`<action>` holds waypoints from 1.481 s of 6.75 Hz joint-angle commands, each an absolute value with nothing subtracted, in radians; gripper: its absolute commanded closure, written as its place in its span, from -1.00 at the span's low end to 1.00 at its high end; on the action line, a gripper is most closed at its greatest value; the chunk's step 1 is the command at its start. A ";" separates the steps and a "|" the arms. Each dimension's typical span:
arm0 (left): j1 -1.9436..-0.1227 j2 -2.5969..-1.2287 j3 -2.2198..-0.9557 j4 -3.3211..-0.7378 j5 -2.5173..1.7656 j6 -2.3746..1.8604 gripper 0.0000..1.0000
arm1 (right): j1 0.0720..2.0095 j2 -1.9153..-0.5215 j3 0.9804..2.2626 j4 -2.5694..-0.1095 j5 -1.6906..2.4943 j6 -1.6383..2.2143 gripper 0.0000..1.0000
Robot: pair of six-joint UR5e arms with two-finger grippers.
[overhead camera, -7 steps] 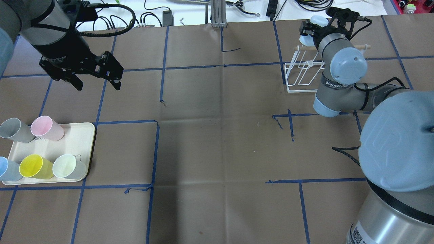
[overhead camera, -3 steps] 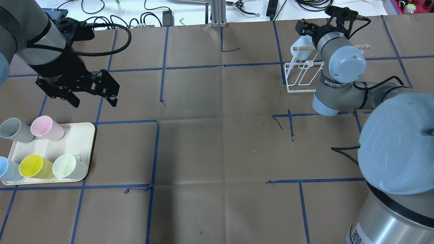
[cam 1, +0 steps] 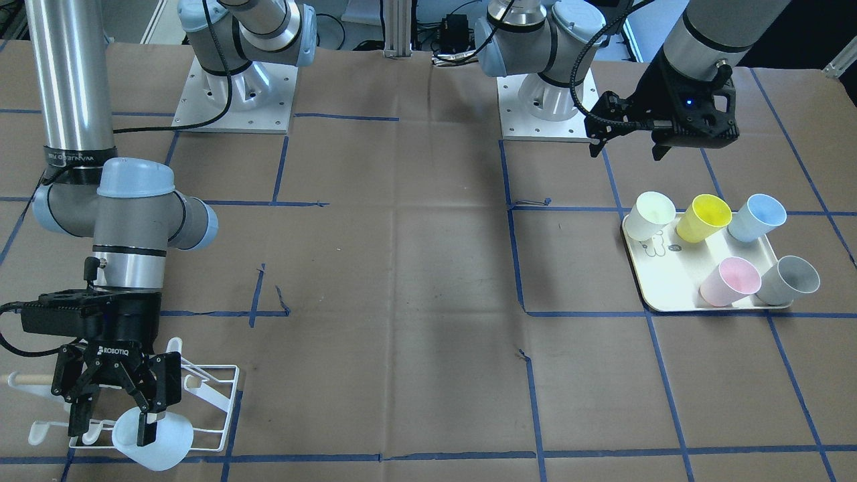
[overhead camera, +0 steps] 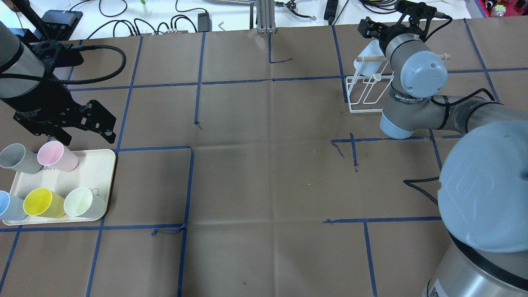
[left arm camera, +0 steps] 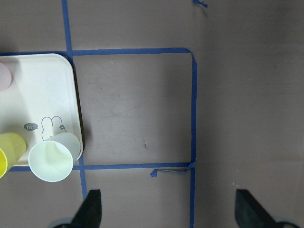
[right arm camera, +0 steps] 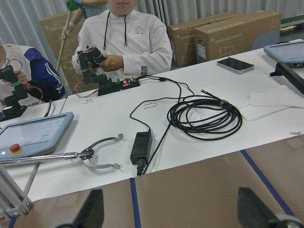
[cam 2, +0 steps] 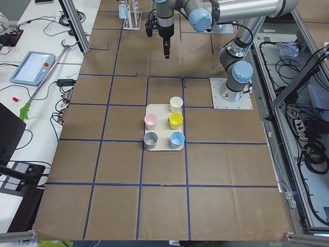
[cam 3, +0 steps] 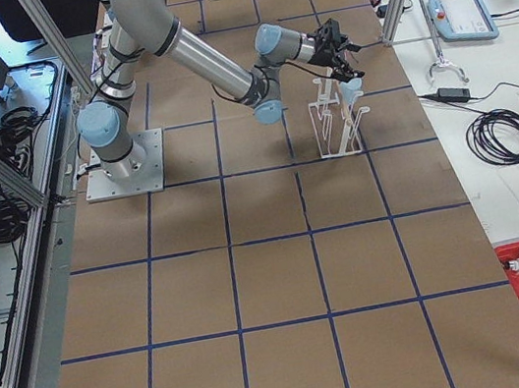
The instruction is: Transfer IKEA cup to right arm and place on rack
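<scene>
A pale blue IKEA cup hangs tilted on the far end of the white wire rack; both also show in the overhead view, the cup and the rack. My right gripper is open right above the cup, and its wrist view shows nothing between the fingers. My left gripper is open and empty, hovering just beyond the cream tray. Its wrist view looks down on the tray corner.
The tray holds several cups standing upright: white, yellow, blue, pink and grey. Cables and operators are beyond the table's far edge in the right wrist view.
My right gripper lowered the cup onto the rack, let go and opened, then drew back. My left arm moved left and down towards the tray, still open.
</scene>
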State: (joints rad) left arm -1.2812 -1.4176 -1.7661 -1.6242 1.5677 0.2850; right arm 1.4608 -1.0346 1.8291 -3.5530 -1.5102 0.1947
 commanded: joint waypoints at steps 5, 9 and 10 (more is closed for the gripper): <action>-1.083 -1.385 -1.997 -1.363 1.624 0.502 -0.95 | 1.542 -1.354 1.928 -3.441 -1.499 0.272 -1.00; -0.977 -1.422 -2.230 -1.105 1.615 0.604 -0.95 | 1.667 -1.465 2.085 -3.458 -1.493 0.951 -1.00; -0.977 -1.436 -2.271 -1.041 1.614 0.604 -0.95 | 1.711 -1.462 2.100 -3.494 -1.494 1.085 -1.00</action>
State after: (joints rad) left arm -0.9917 -1.4205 -2.2148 -1.1171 1.6167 0.5931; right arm 1.6623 -1.4592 2.0802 -3.4647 -1.4930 0.9115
